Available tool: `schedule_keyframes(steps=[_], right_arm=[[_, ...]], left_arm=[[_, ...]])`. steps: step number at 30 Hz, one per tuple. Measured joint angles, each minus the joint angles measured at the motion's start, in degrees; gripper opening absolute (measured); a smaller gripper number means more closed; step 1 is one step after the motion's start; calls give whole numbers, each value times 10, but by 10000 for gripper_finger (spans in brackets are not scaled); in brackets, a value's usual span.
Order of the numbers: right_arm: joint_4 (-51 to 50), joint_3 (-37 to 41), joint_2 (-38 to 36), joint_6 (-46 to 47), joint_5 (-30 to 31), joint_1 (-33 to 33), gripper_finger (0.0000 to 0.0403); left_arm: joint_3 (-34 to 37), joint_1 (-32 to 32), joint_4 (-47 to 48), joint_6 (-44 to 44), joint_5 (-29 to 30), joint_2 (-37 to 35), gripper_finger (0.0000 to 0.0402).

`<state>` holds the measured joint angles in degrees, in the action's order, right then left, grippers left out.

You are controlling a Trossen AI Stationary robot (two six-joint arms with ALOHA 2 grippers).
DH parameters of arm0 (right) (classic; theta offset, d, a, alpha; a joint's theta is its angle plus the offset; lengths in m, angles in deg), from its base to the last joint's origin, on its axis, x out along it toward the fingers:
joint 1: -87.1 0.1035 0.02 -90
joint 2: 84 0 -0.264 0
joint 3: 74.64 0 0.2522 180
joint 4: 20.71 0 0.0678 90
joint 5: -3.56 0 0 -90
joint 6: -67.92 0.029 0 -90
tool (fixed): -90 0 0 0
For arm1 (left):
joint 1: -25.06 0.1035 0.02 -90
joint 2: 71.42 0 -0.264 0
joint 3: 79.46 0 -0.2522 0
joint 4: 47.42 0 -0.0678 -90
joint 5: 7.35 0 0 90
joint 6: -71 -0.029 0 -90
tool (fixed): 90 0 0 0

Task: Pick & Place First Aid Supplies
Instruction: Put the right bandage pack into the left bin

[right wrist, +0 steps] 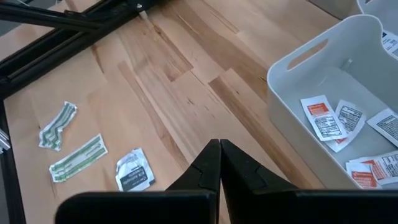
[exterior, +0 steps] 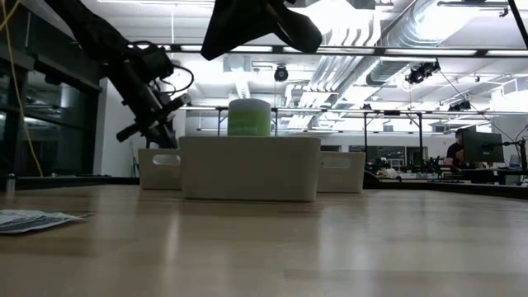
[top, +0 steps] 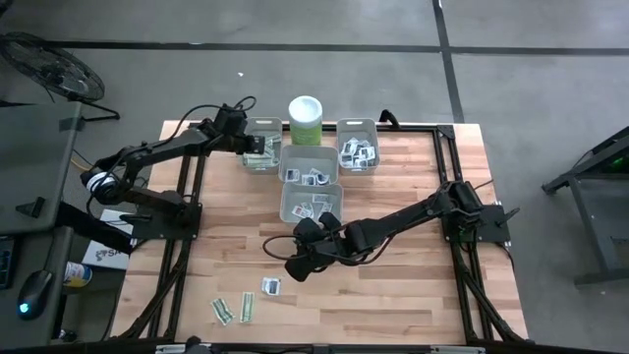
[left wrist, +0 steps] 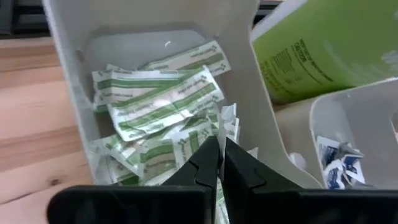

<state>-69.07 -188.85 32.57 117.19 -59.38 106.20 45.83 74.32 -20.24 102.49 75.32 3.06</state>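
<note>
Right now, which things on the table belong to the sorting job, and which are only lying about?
Job:
green-striped strips in the far left bin
loose strips
loose square packet
packets in the near bin

Lying about:
green canister

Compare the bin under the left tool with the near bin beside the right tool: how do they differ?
The left bin holds a thick heap of narrow green-and-white strip packets; the near bin holds only a few square packets, white with orange and dark print, with bare floor showing. The left bin stands at the table's far edge; the near bin sits nearer the middle. The shut left tool points into its bin; the shut right tool hangs over bare wood. Both bins are pale plastic.
</note>
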Motion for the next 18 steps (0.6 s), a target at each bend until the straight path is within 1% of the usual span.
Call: schedule_keyframes(steps=[5,12,18], right_arm=[[-5,0,0,-1,-2,0,0],[-11,0,0,-2,-9,0,0],[-11,0,0,-2,-12,3,0]], left_arm=[[0,0,2,0,3,0,44],[0,-1,14,0,-8,-5,112],[0,-1,41,-12,28,-41,159]])
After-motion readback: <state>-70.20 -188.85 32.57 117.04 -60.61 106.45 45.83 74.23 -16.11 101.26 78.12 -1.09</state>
